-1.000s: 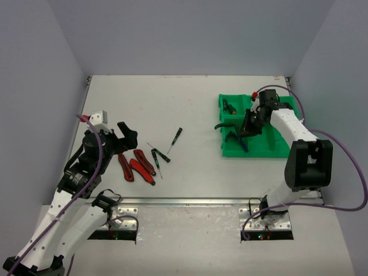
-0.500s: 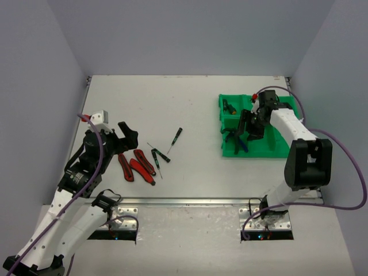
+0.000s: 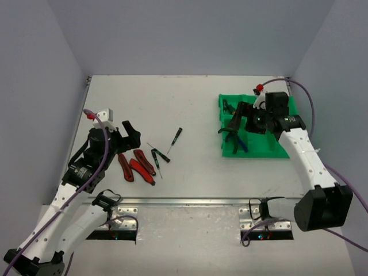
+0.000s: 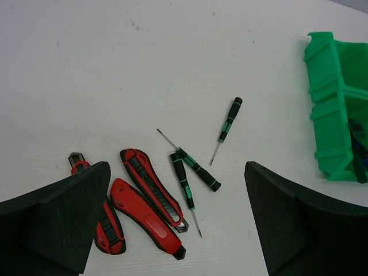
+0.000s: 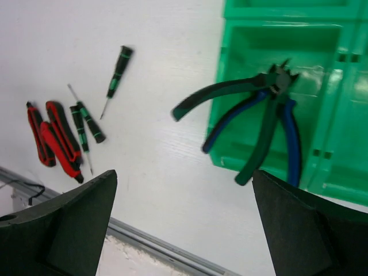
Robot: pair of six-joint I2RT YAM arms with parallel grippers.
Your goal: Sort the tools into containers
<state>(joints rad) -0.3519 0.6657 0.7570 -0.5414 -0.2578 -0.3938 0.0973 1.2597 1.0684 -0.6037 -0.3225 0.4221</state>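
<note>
Over the tray's point(image 3: 270, 150) near-left corner the right gripper point(image 5: 184, 218) hangs wide open, pliers point(image 5: 270, 109) lying in that compartment with handles over its wall, while the left gripper point(image 3: 129, 138), open too, hovers above cutters point(image 4: 150, 192) and screwdrivers point(image 4: 195, 168) on the table's point(image 3: 190, 98) left.

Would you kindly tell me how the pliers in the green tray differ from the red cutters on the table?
The pliers lie in the green tray, handles jutting over its wall; the red cutters lie on the table. The pliers have green and blue handles; the cutters are red and black. The pliers' handles splay apart; the cutters are straight bars. Both are loose hand tools.
</note>
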